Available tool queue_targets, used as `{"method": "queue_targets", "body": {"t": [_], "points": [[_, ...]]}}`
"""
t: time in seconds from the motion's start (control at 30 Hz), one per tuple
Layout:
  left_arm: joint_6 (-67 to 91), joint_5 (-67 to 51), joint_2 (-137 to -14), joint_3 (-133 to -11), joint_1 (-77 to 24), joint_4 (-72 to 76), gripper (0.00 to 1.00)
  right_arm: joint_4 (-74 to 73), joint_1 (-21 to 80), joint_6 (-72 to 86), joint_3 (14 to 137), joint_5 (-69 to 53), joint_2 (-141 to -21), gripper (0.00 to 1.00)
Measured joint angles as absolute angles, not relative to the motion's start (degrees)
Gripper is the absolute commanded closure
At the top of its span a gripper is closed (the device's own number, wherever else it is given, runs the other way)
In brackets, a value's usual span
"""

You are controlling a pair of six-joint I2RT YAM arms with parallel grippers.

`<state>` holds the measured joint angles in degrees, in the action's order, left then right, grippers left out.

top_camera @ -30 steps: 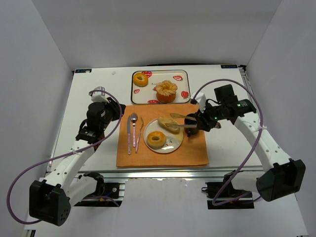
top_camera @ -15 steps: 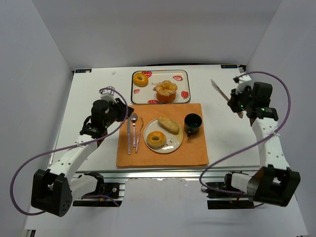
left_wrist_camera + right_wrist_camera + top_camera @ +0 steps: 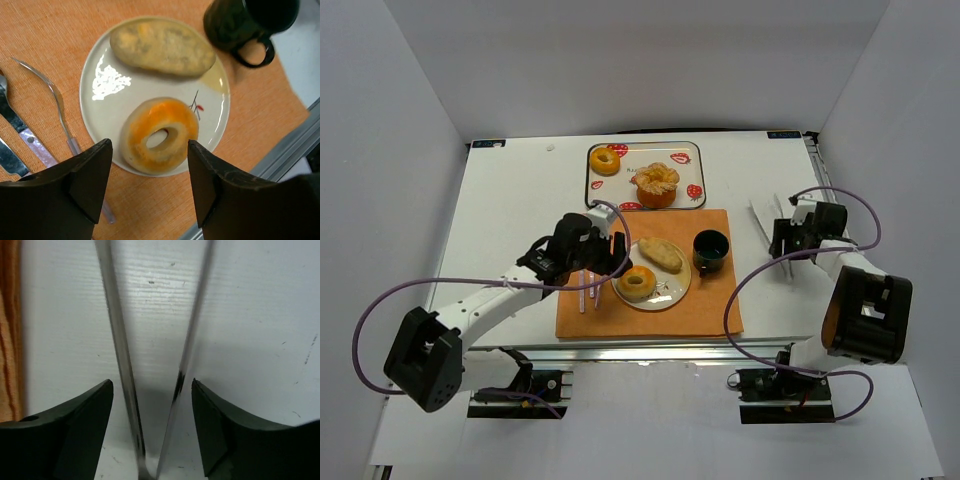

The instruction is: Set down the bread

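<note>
On the orange woven placemat (image 3: 50,30) in the middle of the scene you have the round cream plate (image 3: 100,115). It carries the oblong golden bread roll (image 3: 162,47) on its far side and an orange-glazed ring doughnut (image 3: 177,120) on its near side, the two lying close but apart. Your left hand (image 3: 149,150) hangs above the plate's left edge, near the doughnut, with its fingers spread wide, holding nothing. A dark mug (image 3: 235,22) stands just off the plate's right edge, and a metal fork (image 3: 55,97) lies to the left of the plate. Over on the right, your right hand (image 3: 151,390) is low above the white surface (image 3: 250,315). Its fingers are parted around the two blades of the metal tongs (image 3: 117,340) without pressing on them, so the tongs look laid down rather than gripped. At the far side, the strawberry-printed tray (image 3: 685,165) holds a second glazed ring (image 3: 605,160) and a frilled pastry in an orange cup (image 3: 657,183). Judging from this layout, the placing looks essentially done, with bread on the plate and the tool set aside. What may remain is pulling your left arm clear. If the tray items are meant to move too, those are untouched.
</note>
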<state>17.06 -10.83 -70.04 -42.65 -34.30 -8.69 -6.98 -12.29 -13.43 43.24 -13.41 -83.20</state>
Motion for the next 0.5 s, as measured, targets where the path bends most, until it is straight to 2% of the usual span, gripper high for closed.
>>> {"method": "queue_targets", "body": {"t": [0.03, 0.07, 0.3, 0.5], "points": [[16.2, -10.6, -70.5, -42.7, -34.7, -9.1, 0.29, -6.9, -12.4, -13.9, 43.1, -13.5, -84.1, 0.14], [15.3, -10.5, -71.0, -42.7, -35.0, -9.5, 0.29, -6.8, -12.4, -14.1, 42.9, -13.5, -84.7, 0.11], [9.5, -10.0, -76.5, -44.1, -35.4, -12.6, 0.29, -9.7, -12.7, -16.6, 43.1, -12.9, -84.6, 0.11], [4.7, -10.9, -77.8, -45.3, -36.2, -13.5, 0.29, -15.0, -12.8, -17.0, 53.1, -9.7, -81.8, 0.11]]}}
